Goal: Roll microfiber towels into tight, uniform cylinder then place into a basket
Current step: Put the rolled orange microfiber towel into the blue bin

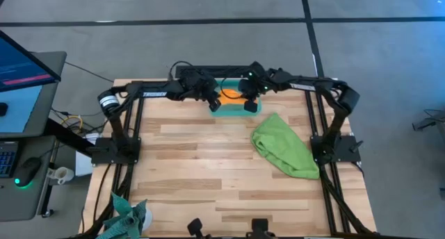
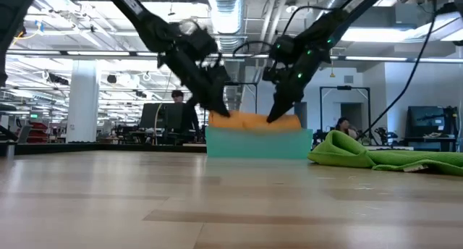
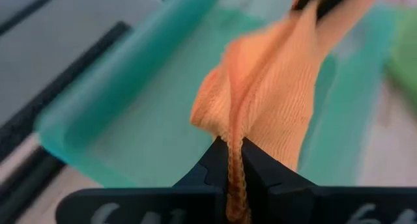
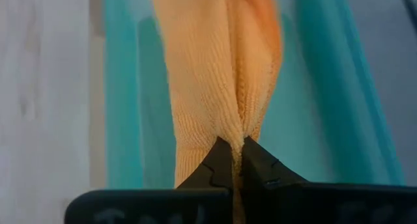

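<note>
High view: left gripper (image 1: 214,103) and right gripper (image 1: 248,104) over basket (image 1: 235,110), each clenched on one end of orange towel (image 1: 231,95). Held stretched between both, likely to lower roll intact. Green towel (image 1: 285,146) lying unrolled beside basket.

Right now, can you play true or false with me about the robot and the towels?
1. Both grippers pinch the orange towel. True: left gripper and right gripper are shut on its ends.
2. The green towel lies in the basket. False: it lies on the table, beside the basket.
3. The orange towel is over the basket. True.
4. The green towel is rolled tight. False: it lies loose and crumpled.
</note>
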Controlling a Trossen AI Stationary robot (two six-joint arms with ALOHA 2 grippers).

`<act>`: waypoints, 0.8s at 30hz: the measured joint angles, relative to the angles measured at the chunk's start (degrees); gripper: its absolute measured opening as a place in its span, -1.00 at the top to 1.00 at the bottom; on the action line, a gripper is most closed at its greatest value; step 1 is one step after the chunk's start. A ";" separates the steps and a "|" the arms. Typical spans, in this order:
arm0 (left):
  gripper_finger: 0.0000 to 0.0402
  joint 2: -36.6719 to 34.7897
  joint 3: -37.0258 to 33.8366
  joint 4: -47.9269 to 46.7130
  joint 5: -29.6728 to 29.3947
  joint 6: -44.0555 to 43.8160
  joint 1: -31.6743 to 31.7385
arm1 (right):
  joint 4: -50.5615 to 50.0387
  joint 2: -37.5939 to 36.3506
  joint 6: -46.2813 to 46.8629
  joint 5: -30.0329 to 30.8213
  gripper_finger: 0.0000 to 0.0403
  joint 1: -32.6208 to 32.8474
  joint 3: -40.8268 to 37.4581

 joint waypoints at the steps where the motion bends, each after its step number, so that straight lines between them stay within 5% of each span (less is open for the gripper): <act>1: 0.99 1.30 0.40 0.13 0.08 0.20 0.13 | -1.38 0.92 -0.54 -0.07 0.89 -0.36 0.96; 17: 0.90 7.12 2.53 -2.46 6.18 1.48 0.25 | -8.90 6.72 -5.59 -3.61 0.91 -1.08 3.24; 24: 0.68 7.15 2.97 -1.02 6.52 2.18 0.39 | -10.61 6.72 -5.59 -2.94 0.89 -0.96 3.11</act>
